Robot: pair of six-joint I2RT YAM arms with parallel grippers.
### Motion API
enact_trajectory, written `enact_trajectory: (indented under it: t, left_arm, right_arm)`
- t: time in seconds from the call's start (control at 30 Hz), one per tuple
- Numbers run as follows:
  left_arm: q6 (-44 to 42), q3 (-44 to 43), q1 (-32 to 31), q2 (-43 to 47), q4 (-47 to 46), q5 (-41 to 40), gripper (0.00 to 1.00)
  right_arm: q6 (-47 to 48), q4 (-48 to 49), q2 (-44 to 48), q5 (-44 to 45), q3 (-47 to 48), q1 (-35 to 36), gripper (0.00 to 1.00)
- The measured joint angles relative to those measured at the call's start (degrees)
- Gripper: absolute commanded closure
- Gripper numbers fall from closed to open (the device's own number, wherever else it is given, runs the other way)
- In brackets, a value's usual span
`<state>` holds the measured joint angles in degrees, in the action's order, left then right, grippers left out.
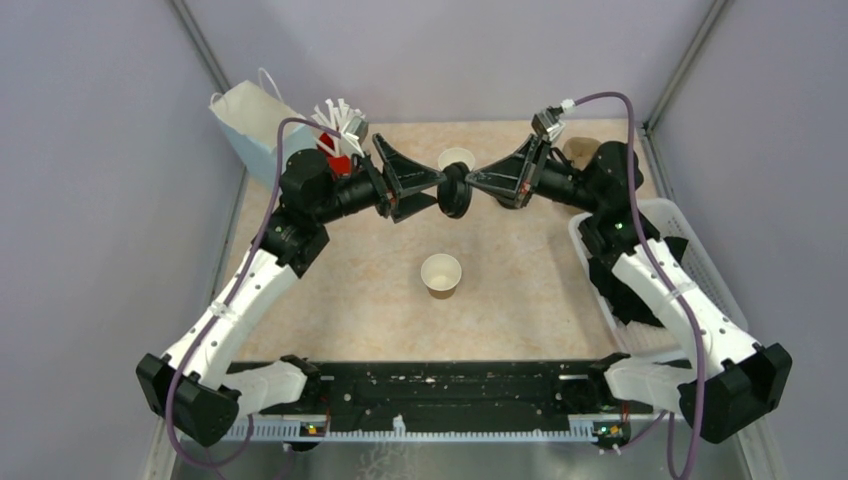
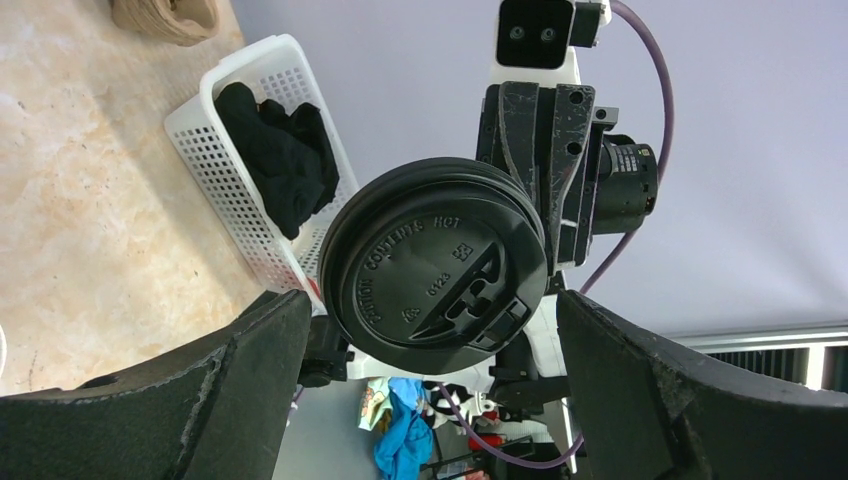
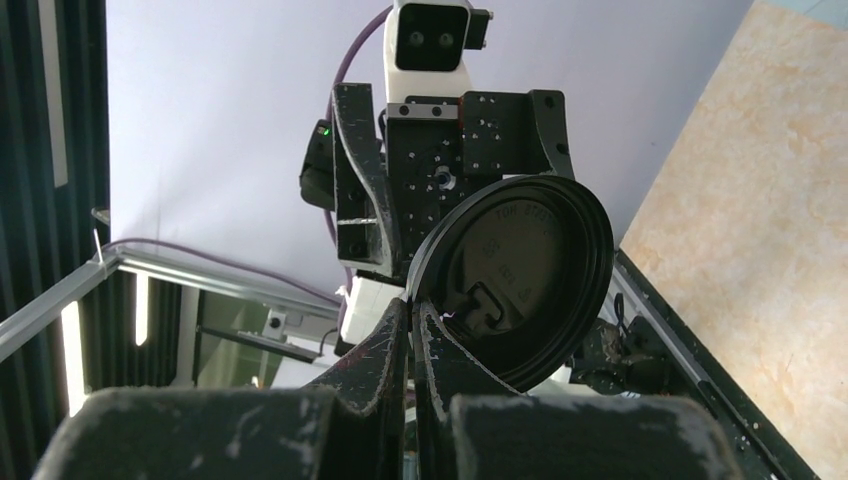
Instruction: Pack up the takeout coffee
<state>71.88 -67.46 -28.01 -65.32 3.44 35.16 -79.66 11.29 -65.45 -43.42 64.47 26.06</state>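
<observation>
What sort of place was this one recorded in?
Probably a lab test cell mocked up as a coffee counter: bare walls around one table, plus cup, lid, bag and straws.

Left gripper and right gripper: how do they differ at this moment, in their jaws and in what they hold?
The left gripper is open, fingers wide apart either side of the black lid; the right gripper is shut, pinching that lid's rim. The left gripper holds nothing; the right gripper carries the lid. Both point at each other above the table.
</observation>
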Motion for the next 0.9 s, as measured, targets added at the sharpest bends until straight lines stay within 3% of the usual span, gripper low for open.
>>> enact_trajectory:
  t: [0.9]
  left_arm:
    - [-0.07, -0.07, 0.07, -2.40, 0.09, -0.24, 0.05]
  right_arm:
    - [-0.04, 2.62, -4.20, -1.01, -0.33, 0.07, 1.00]
